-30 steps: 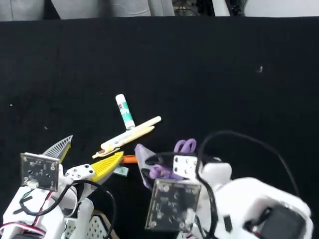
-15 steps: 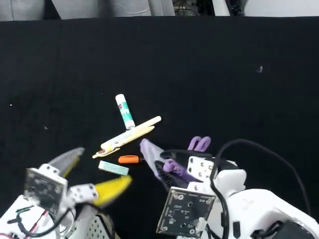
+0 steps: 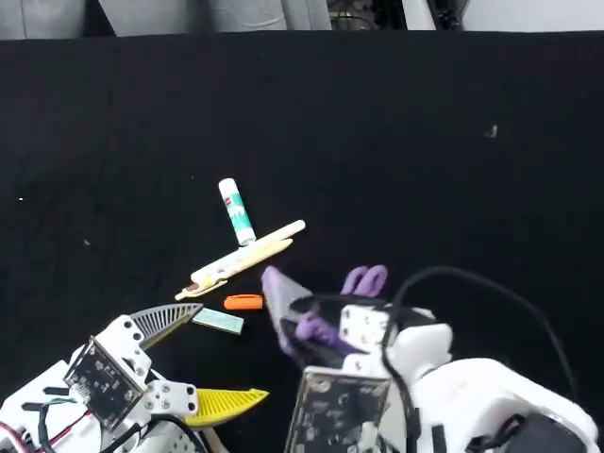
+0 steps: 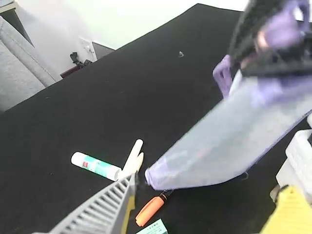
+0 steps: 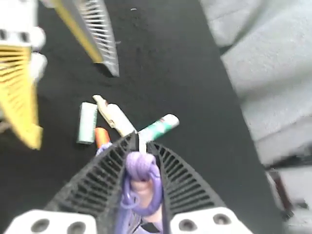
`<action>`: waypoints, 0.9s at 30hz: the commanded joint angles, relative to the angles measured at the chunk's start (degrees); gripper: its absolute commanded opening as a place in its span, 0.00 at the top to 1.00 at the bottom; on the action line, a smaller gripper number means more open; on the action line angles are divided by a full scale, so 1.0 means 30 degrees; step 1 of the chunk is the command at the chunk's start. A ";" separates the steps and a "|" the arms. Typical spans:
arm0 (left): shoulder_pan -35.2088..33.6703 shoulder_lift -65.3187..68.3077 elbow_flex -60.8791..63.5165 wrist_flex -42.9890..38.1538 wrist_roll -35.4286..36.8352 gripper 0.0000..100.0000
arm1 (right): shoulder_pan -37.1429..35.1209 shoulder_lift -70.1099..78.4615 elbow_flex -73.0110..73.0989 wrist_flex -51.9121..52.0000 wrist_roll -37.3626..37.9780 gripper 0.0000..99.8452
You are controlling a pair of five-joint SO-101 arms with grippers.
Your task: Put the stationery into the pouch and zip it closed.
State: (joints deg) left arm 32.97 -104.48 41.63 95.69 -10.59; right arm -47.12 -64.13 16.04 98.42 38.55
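Right gripper is clamped tight on one end of the pouch, and the rest slants down from it. Left gripper is spread wide and holds nothing, grey fingertip just beside the eraser. Glue stick, pen, orange marker and eraser all lie on the table outside the pouch, near its free corner. Versus a second ago, the left gripper's yellow finger has swung off the eraser and the pouch has barely shifted. Left wrist view shows me the pouch is see-through, which I can't judge from the high view.
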 commanded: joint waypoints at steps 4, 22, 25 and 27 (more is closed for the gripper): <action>0.0278 0.0059 -0.0659 -0.0205 -0.0234 0.57 | -0.4952 0.0454 0.4117 0.0938 -0.2139 0.99; 0.3766 0.0059 0.0366 -0.0264 -0.3311 0.57 | -0.5275 0.0366 0.2330 0.0908 -0.2286 0.99; 0.3648 0.0059 0.1451 -0.0264 -0.4982 0.57 | -0.5187 0.0366 0.2271 0.0908 -0.2286 0.99; 0.3443 0.0059 0.1744 -0.0234 -0.5568 0.57 | -0.5187 0.0366 0.2300 0.0908 -0.2286 0.99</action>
State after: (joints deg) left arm 43.16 -104.57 45.32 95.69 -23.08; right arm -62.68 -63.78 24.04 99.30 32.13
